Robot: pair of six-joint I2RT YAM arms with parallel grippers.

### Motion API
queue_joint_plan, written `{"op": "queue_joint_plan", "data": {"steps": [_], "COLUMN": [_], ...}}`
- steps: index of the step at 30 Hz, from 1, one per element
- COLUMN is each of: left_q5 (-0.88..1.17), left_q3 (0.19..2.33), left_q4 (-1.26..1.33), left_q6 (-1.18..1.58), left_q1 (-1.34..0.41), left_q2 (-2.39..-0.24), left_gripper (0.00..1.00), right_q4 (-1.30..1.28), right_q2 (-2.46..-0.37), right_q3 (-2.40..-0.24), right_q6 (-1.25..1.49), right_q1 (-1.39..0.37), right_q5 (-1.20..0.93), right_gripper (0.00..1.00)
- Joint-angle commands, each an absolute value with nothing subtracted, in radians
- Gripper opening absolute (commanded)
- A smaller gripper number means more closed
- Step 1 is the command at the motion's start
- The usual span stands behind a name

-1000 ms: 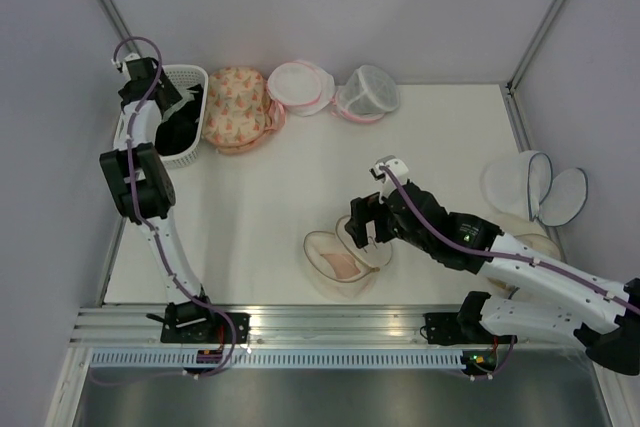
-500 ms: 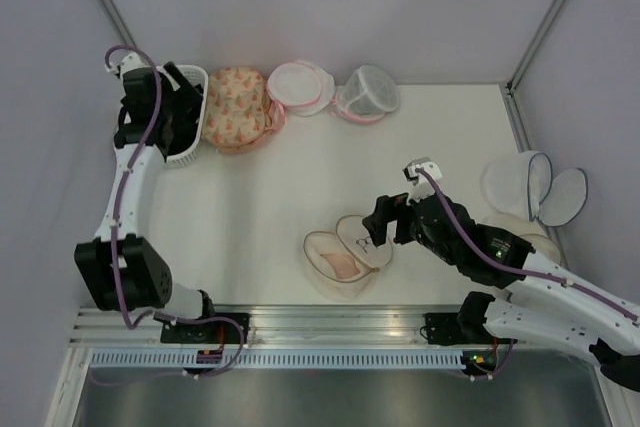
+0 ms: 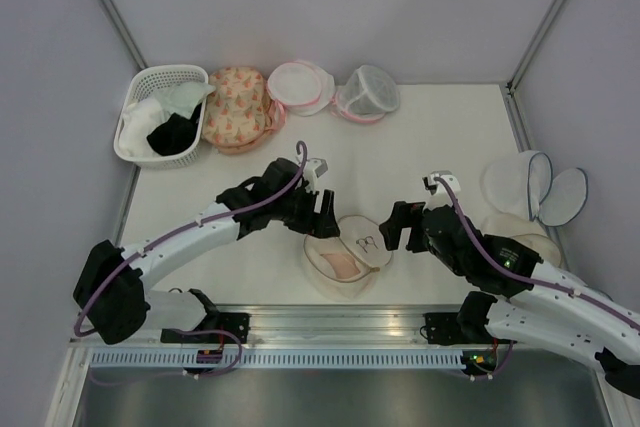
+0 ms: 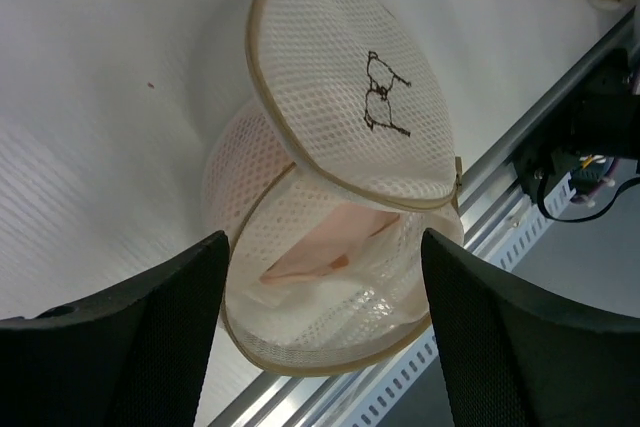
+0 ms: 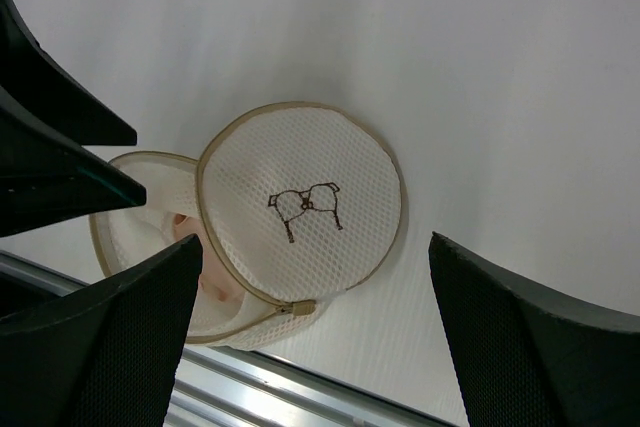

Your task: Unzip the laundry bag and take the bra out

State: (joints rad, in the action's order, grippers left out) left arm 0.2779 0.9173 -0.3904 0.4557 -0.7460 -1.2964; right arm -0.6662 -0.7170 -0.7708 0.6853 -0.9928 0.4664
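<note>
- Hanging above the white surface (image 3: 250, 172), the left pincer (image 3: 326, 219) is released: its two fingers (image 4: 130, 347) stand wide apart and nothing is between them.
- The right pincer (image 3: 391, 230) is also released and empty, with its fingers spread to both sides in its own wrist view.
- The laundry bag (image 3: 318, 247) lies on the surface between the two pincers, just below and ahead of the left one, and just beside the right one.
- The zip looks already undone for most of the rim. The flap (image 4: 350, 77) with the black drawing stands tilted up, and the zip puller (image 5: 293, 308) rests at the near edge.
- The bra (image 4: 325, 247) is inside the lower half. Only a pink fold of it shows in the mouth, so I cannot tell its long axis.
- From the left pincer the mouth is straight ahead, and its wide gap runs from one finger to the other. From the right pincer mostly the outer face of the flap is seen, which covers much of the bra.
- I judge that the left pincer is the better placed one to reach in. It must go under the flap without catching the mesh.
</note>
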Motion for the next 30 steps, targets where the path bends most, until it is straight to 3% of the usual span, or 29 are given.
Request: {"op": "queue_joint_plan", "data": {"steps": [1, 10, 15, 21, 26, 30], "left_q5": [0.307, 0.279, 0.232, 0.097, 0.014, -0.043], "left_q3": [0.928, 0.916, 0.881, 0.862, 0.853, 0.873], "left_q4": [-0.385, -0.408, -0.377, -0.368, -0.304, -0.281], "left_q6": [0.393, 0.405, 0.454, 0.515, 0.575, 0.594], "left_q1": [-0.799, -0.985, -1.040, -1.052, -1.054, -1.078], "left_q2": [-1.287, -1.387, -1.437, -1.493, -1.451, -1.500], "left_gripper": [0.80, 0.66, 0.63, 0.48, 0.25, 0.21], "right_q4": [-0.661, -0.669, -0.678, -0.672, -0.663, -0.655], "right_q2": [-0.693, -0.695, -0.695, -0.695, -0.698, -0.707], "right_q3": [-0.756, -0.744, -0.739, -0.733, -0.732, -0.733], "right_q6": [0.722, 0.733, 0.736, 0.736, 0.733, 0.727], "right_q1": [-0.991, -0.991, -0.991, -0.991, -0.992, -0.992], "right_q5": [0.482, 0.483, 0.486, 0.476, 0.469, 0.462], "right_gripper": [0.98, 0.98, 0.98, 0.98, 0.97, 0.96]}}
